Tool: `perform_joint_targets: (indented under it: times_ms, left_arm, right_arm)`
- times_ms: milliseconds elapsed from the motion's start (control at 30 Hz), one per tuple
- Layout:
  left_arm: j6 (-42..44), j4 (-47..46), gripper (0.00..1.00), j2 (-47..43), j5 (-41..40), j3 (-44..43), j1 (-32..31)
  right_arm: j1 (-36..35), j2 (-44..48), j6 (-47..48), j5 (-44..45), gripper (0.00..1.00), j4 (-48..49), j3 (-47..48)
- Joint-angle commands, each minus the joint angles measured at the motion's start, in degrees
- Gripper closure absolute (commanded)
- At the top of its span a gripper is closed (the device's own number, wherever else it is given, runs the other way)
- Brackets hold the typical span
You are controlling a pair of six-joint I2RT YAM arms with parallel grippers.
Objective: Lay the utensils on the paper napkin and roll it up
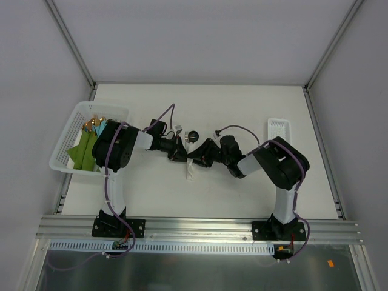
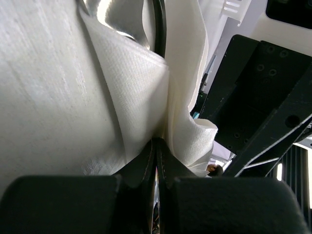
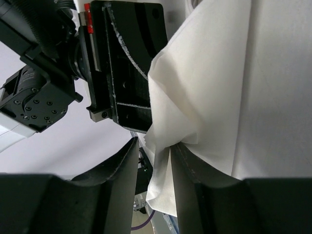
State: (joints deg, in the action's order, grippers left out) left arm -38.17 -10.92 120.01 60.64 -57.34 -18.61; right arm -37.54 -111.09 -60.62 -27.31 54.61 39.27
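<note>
Centrally, one paper napkin [image 2: 136, 83] wraps one visible spoon [image 1: 193, 136] on the white table [image 1: 242, 188] amid grey walls [image 1: 182, 36], with the left gripper [image 2: 157, 146] pinching it and the right gripper [image 3: 155, 146] standing with jaws slightly apart.

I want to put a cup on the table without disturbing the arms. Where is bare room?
Bare table lies along the far edge, between the white basket and the small white tray. Another lies nearer, between the two arm bases. The middle is crowded: the left gripper and right gripper meet at the paper napkin.
</note>
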Motion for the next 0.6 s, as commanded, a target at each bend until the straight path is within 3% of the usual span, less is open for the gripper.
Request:
perform_joint_targets:
  times_ms: [0,200,333,567]
  left_arm:
    - [1.26,3.18,1.0,3.92,-10.28,0.39,-2.13]
    - [0.91,3.18,1.0,3.92,-9.84,0.3,-2.04]
    - [0.47,3.27,0.99,2.96,-8.97,0.39,-1.96]
    - [-0.06,2.92,0.95,0.49,-7.38,0.48,-1.34]
  right_arm:
    - [-2.71,-5.63,1.65,2.61,0.6,-8.9,-2.09]
    - [-2.8,-5.81,2.34,3.67,0.58,-13.91,-2.53]
    - [-2.8,-5.37,4.1,4.81,0.48,-21.54,-1.48]
    - [-2.71,-6.24,4.9,5.16,0.44,-25.52,0.02]
